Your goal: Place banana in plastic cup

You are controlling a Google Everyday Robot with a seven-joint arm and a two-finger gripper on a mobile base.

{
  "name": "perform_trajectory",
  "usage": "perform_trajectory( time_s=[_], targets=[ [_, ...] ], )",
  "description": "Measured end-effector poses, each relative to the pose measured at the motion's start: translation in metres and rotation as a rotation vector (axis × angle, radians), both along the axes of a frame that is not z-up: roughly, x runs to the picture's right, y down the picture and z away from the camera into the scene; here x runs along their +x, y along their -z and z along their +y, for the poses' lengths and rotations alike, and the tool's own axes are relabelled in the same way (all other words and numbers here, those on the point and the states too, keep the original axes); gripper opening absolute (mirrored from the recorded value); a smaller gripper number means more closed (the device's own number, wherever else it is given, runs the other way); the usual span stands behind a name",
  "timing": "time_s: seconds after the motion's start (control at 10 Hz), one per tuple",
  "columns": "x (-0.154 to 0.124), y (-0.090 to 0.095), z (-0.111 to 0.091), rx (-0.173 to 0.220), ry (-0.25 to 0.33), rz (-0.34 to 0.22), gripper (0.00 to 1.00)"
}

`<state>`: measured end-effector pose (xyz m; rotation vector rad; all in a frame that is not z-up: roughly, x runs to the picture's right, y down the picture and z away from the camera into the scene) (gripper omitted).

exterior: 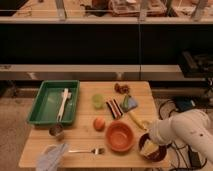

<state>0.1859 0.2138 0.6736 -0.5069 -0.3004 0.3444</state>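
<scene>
The banana (136,120) lies flat on the wooden table (80,139), on the view's right half. It runs diagonally from just below a blue-grey packet (129,103) down toward the robot's arm (187,134). Its lower end meets the arm's white casing, and I cannot tell whether part of it is covered there.

The plastic cup (98,101) stands upright to the banana's left, beyond a dark striped object (114,107) and just right of the green tray (46,100). The banana rests on the table, outside the cup and apart from it.

The gripper (151,141) is at the table's near right corner, lowered over a dark bowl (159,154) that sits beside the orange bowl (119,136). The bulky wrist hides most of the gripper, so whether it is open, closed or holding anything cannot be told. Something yellowish shows at the dark bowl beneath it, too indistinct to name.

The arm enters from the right edge, where it is cut off, and bends to reach leftward and down. A small brown item (120,88) near the table's far edge is too blurred to identify.
</scene>
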Motion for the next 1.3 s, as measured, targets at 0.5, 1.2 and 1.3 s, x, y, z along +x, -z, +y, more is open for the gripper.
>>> perform_trajectory(
  time_s=[0.5, 1.2, 1.3],
  targets=[
    [0.0, -0.07, -0.069, -0.042, -0.009, 0.137, 0.8],
    [0.017, -0.122, -0.067, -0.109, -0.089, 0.228, 0.8],
    [0.017, -0.128, -0.067, -0.105, -0.094, 0.245, 0.8]
  ],
)
